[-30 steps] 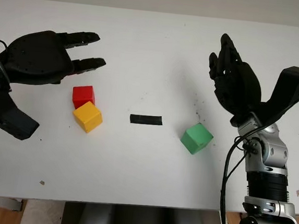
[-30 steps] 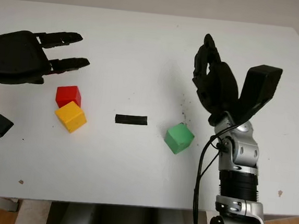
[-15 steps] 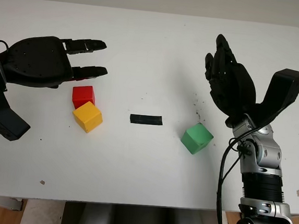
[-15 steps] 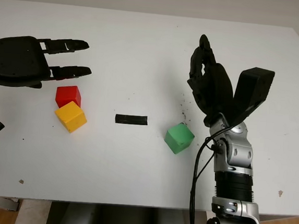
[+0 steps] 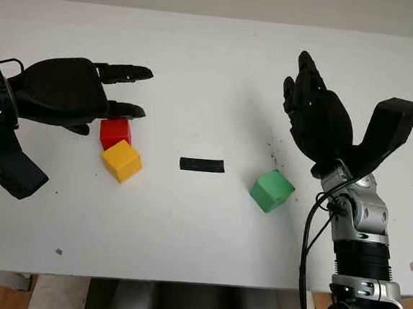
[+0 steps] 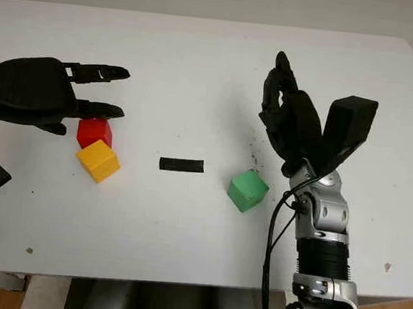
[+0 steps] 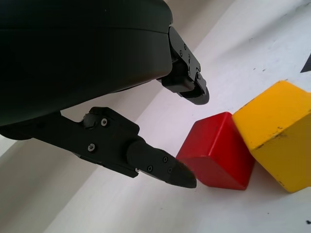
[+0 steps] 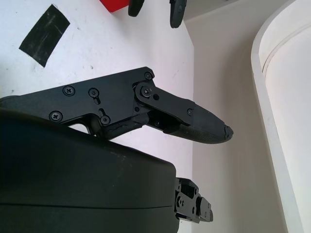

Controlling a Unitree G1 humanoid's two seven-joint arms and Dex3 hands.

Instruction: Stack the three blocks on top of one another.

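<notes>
While the empty left hand (image 5: 74, 99) hovers fingers-wide above the red block (image 5: 114, 131) — yellow block (image 5: 121, 160) touching it — a grasp could nudge both; the right hand (image 5: 318, 121), also empty, hangs beyond the green block (image 5: 271, 190).

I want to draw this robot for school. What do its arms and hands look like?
Both hands are black, with rounded shiny shells and jointed fingers held by little screws: the left hand and the right hand. The right arm is silver metal with black ribbed rings, and a thin black cable loops beside it. The left arm is silver metal too.
</notes>
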